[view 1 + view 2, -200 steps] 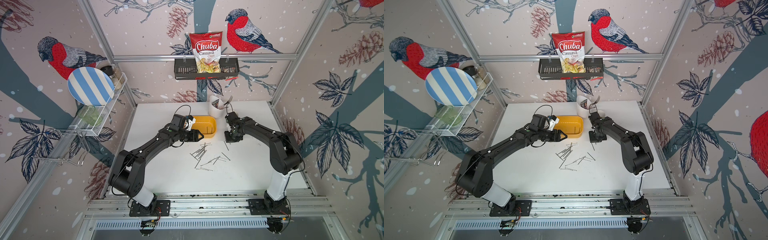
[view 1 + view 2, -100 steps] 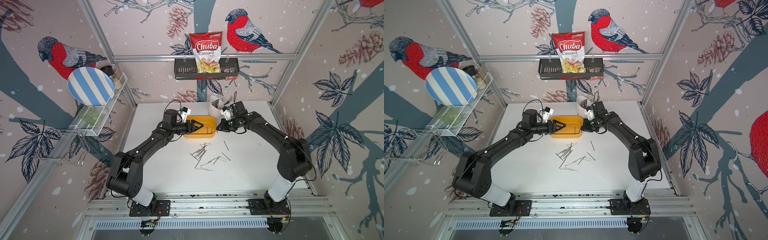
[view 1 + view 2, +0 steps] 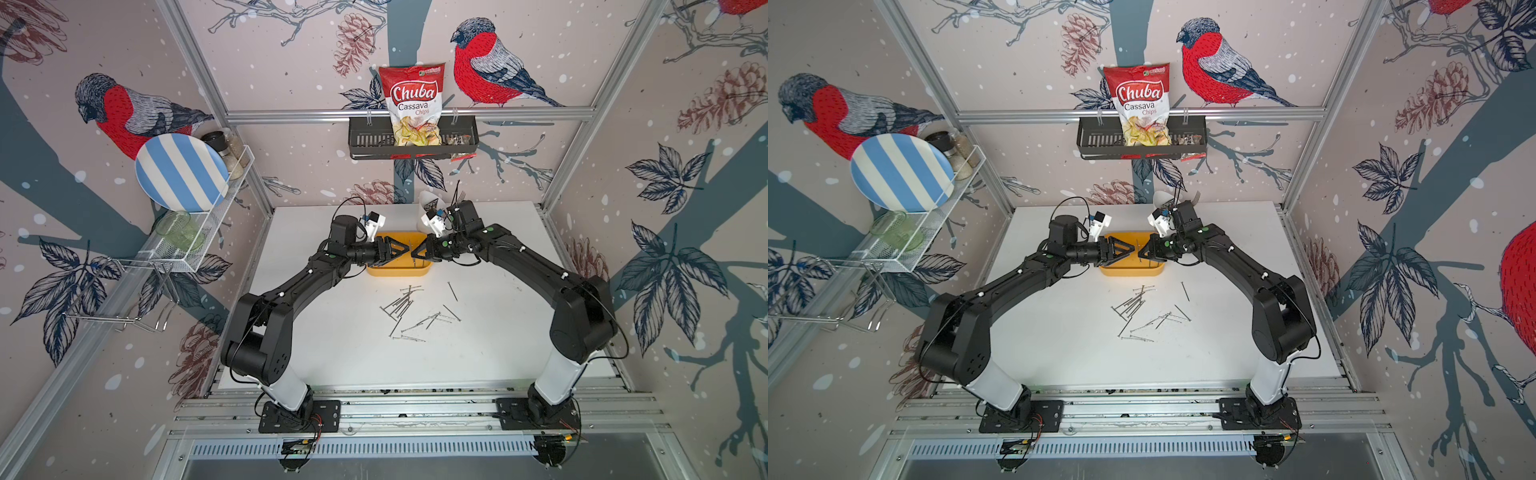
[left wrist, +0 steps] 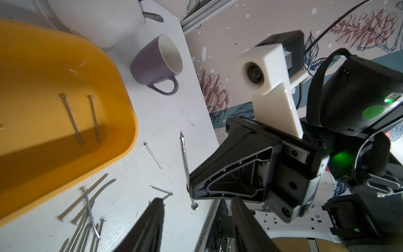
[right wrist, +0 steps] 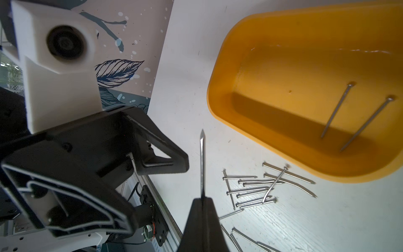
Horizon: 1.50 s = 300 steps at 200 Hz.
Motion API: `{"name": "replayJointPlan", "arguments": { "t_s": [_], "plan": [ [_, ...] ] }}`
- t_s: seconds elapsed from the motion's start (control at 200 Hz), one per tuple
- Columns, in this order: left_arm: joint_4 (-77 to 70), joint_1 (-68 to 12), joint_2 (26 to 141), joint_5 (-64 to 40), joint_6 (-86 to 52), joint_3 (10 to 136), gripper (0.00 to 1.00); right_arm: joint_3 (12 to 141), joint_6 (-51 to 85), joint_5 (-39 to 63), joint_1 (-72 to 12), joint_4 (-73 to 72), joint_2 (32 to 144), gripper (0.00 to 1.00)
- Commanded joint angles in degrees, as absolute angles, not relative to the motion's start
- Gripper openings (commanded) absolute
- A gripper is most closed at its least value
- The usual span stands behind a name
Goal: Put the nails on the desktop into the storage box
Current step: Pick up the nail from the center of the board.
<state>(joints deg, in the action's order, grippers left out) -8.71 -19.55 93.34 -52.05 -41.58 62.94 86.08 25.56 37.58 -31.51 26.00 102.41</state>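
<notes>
One nail (image 5: 202, 165) is pinched crosswise in the right end effector (image 5: 202, 199). Its jaws are together on the shank near the head, and the pointed end sticks out free. The box (image 3: 397, 272) sits below the meeting tips in both top views, with two nails (image 4: 72, 119) lying on its floor. Whether the held nail hangs over that floor or over the near wall I cannot tell. The pile (image 3: 405, 307) lies on the worktop (image 3: 332, 340), toward the arm bases from the tips and just beside the box's near wall. One stray (image 3: 452, 291) lies on the right arm's side. The left end effector (image 3: 398, 251) faces the right one tip to tip, jaws apart and empty.

This looks like the delivery of a single nail. The next move calls for the right jaws to part with the nail well inside the rim. If a pass is meant instead, the left jaws must first close on the free shank.

Room between the tips is tight. Beyond the box stand a mug (image 4: 152, 65) and a white holder (image 4: 98, 19). Toward the bases, past the pile, the worktop is open.
</notes>
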Motion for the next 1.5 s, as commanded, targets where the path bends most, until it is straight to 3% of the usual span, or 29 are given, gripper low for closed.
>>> {"name": "replayJointPlan", "arguments": {
  "t_s": [0.0, 0.105, 0.24, 0.405, 0.765, 0.99, 1.221, 1.361, 1.496],
  "plan": [
    [-10.45, -19.62, 93.71, -53.25, -41.15, 63.78, 0.5, 87.47, 25.93, 39.28, -32.21, 24.68, 103.25, 0.0],
    [-10.37, -19.77, 94.32, -53.34, -41.13, 64.46, 0.48, 88.19, 25.95, 39.88, -32.6, 24.7, 104.29, 0.0],
    [-9.98, -19.87, 95.2, -53.51, -40.94, 65.36, 0.34, 89.15, 25.86, 40.14, -32.87, 24.93, 105.28, 0.0],
    [-7.99, -19.73, 95.69, -52.41, -39.7, 66.44, 0.31, 90.39, 25.58, 40.38, -32.88, 25.62, 106.15, 0.0],
    [-5.49, -18.11, 98.1, -49.57, -39.51, 68.0, 0.39, 90.93, 25.77, 40.37, -32.71, 25.39, 106.68, 0.0],
    [-6.11, -18.11, 100.04, -50.22, -40.14, 70.31, 0.38, 91.4, 26.32, 41.49, -33.04, 24.56, 107.49, 0.0],
    [-6.05, -18.07, 101.25, -51.58, -40.43, 71.01, 0.0, 91.84, 26.61, 40.56, -32.8, 24.52, 108.07, 0.0],
    [-5.7, -17.98, 101.34, -51.63, -40.35, 70.94, 0.0, 92.1, 27.19, 39.37, -32.81, 24.32, 108.28, 0.0],
    [-2.11, -17.98, 101.74, -50.12, -37.52, 72.75, 0.0, 91.23, 28.78, 35.6, -31.62, 24.2, 106.92, 0.49]
  ]
}}
